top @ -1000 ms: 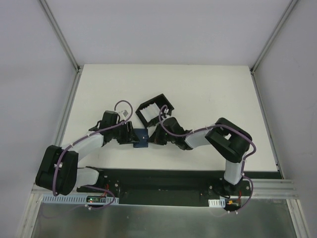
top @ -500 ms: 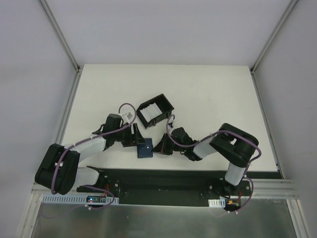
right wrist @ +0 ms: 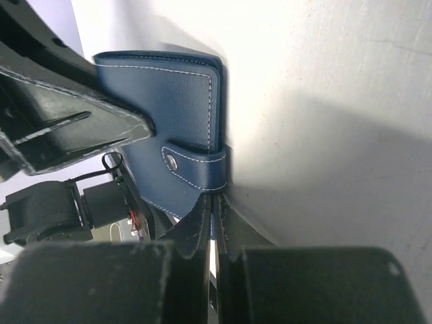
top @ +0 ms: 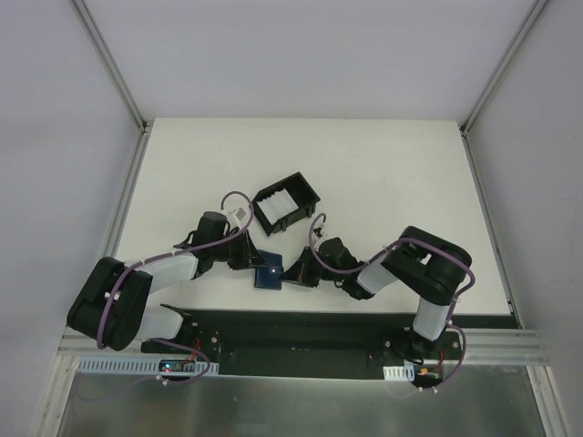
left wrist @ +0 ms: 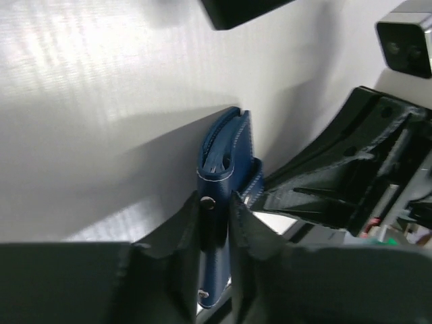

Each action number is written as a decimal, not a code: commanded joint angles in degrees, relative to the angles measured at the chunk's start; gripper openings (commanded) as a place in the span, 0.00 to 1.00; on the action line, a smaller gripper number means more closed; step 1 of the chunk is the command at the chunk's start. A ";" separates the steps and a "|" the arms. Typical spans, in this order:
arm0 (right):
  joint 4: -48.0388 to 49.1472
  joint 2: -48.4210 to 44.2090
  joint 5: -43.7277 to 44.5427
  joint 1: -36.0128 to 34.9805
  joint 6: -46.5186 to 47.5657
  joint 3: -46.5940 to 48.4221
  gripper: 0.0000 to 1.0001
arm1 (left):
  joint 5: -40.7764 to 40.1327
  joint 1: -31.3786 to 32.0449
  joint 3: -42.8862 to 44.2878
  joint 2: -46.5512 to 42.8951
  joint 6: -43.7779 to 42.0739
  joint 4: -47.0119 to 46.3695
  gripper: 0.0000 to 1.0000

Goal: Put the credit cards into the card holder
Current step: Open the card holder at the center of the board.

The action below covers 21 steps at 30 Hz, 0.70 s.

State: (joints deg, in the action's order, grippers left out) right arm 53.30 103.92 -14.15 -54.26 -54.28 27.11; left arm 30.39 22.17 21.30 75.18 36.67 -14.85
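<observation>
The card holder [top: 269, 275], a dark navy folded wallet with white stitching, stands on edge on the white table between my two grippers. My left gripper [top: 255, 261] is shut on it from the left. In the left wrist view its fingers [left wrist: 183, 233] clamp the snap strap and the folded halves [left wrist: 226, 145]. My right gripper [top: 293, 274] is shut, and in the right wrist view its tips [right wrist: 212, 202] pinch the lower edge of the wallet's strap [right wrist: 196, 169]. White credit cards show in the black box in the top external view.
A black open-sided box frame [top: 285, 205] lies just beyond the grippers, and its corner shows at the top of the left wrist view [left wrist: 250, 10]. The black base plate [top: 310, 332] runs along the table's near edge, close behind the wallet.
Both grippers and the wallet have shifted toward the near edge. The left gripper closed onto the wallet. The right gripper stayed shut.
</observation>
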 commanded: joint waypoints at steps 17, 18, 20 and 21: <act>-33.43 -27.10 -7.11 3.46 39.42 2.86 0.37 | 11.53 10.70 14.73 13.58 -19.78 12.65 0.00; -33.61 -27.02 -7.81 3.46 39.86 2.77 0.37 | 11.36 10.70 15.08 14.29 -20.31 12.74 0.00; -35.01 -26.84 -8.34 3.63 41.00 2.68 0.37 | 11.27 10.70 15.70 15.70 -21.54 12.92 0.00; -35.45 -26.49 -9.39 3.81 41.71 2.77 0.37 | 11.18 10.70 15.88 16.22 -22.16 13.01 0.00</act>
State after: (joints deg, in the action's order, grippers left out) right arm 23.03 76.90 -18.28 -50.87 -19.09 28.45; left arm 42.24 32.69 36.07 88.58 21.06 -5.45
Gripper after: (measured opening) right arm 0.373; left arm 0.058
